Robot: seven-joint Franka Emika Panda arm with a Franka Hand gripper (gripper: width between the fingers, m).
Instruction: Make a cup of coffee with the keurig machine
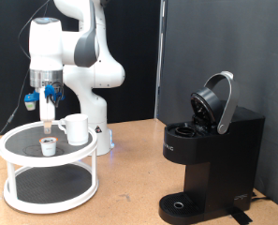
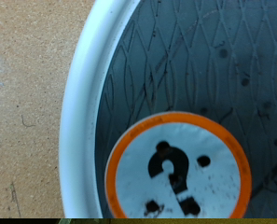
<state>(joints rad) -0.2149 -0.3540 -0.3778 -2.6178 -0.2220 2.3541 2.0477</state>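
On the exterior view's left the gripper [image 1: 49,125], fingers apparently wide apart though I cannot tell for sure, hangs just above the pod [image 1: 49,144] on the white tiered stand [image 1: 17,141], the cup [image 1: 76,129] just beside it, suggesting pod pickup, needing a straight descent; the keurig machine [image 1: 213,159] stands well right, lid raised.

The pincer [image 1: 48,123] shows too small in the exterior view to tell its jaws' state; the wrist view shows no fingers. The pod [image 2: 178,169] and white tray rim [image 2: 82,112] are cut off there.
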